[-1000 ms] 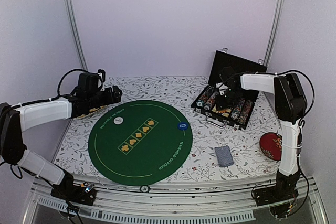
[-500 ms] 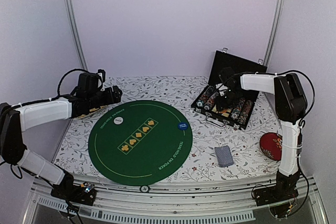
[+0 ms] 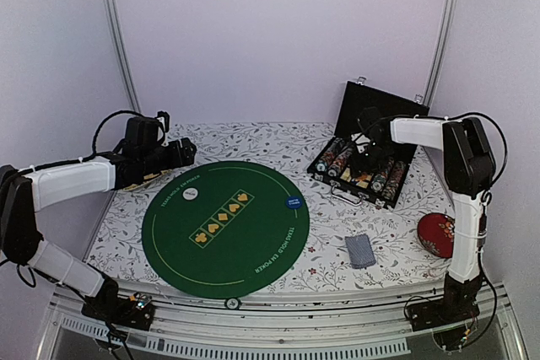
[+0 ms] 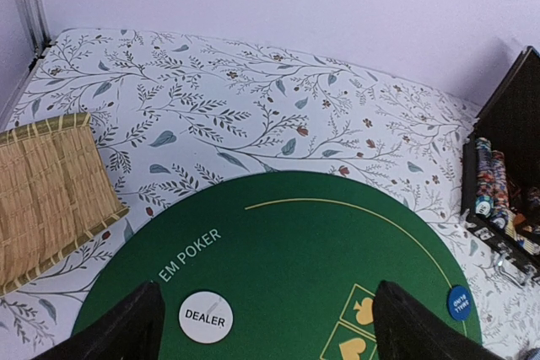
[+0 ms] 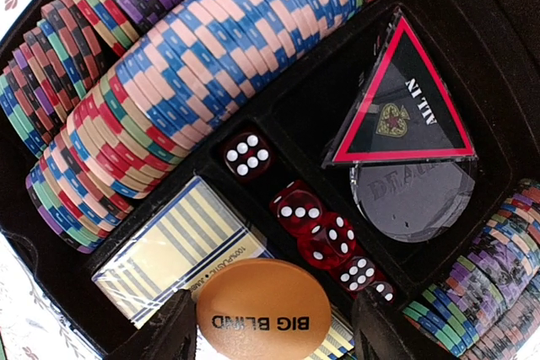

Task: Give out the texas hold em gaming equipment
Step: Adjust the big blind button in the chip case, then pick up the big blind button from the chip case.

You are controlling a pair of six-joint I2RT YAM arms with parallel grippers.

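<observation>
Compared with a second earlier, only the right gripper (image 3: 365, 149) has shifted: it sits slightly higher and nearer the upper right, above the open black case (image 3: 384, 111), and its jaws stand wider. The left arm is unchanged.

The case rests on the tabletop (image 3: 278, 137) at the right of the overhead view with its lid propped up, so the chip rows (image 5: 211, 56) and the centre tray can be reached from above. At the bottom centre of the right wrist view, the orange BIG BLIND button (image 5: 261, 318) lies on a striped card deck (image 5: 169, 255), beside red dice (image 5: 312, 225). It sits between the parted jaws, unclamped: a gap shows on its right, while the other finger is just beside its edge, contact unclear.

The left gripper (image 4: 267, 309) hangs over the upper left edge of the green poker mat (image 3: 226, 233), jaws wide apart and empty, probably waiting. The DEALER button (image 4: 206, 318) and a blue button (image 3: 294, 202) already lie on the mat, and another card deck (image 3: 360, 250) is on the tabletop at lower right.
</observation>
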